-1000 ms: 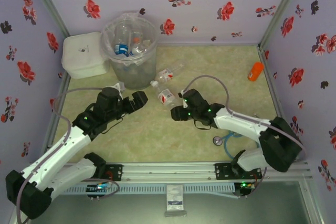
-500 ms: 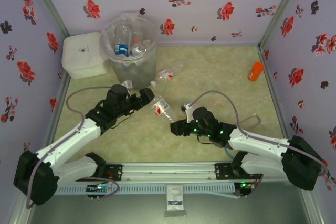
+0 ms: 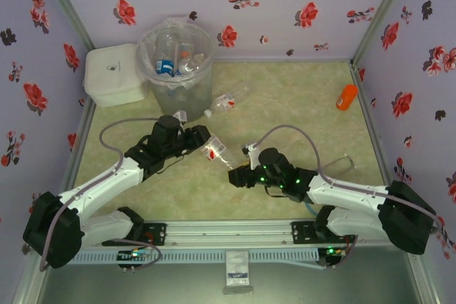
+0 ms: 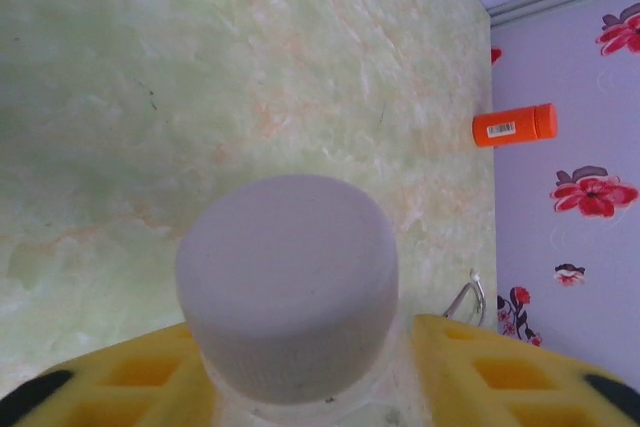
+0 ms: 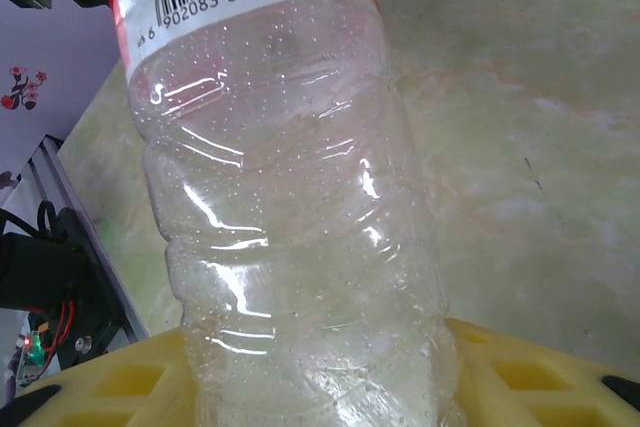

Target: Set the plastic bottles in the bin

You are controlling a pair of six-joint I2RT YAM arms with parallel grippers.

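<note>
Left gripper (image 3: 201, 136) is pinching the bottle (image 3: 216, 151) under its cap (image 4: 288, 282) (I think, the view's tight). Right gripper (image 3: 236, 174) is squeezing its base, mid-table. If both are pulling at once, it's slipping loose short of the bin (image 3: 192, 94), far left.

plastic bottles (image 3: 226, 102) outside bin (image 3: 171, 105): 2 | plastic bottles inside bin: several, exact count unclear | bin: 1 | white box (image 3: 114, 74): 1 | orange bottle-shaped object (image 3: 347, 96): 1
</note>
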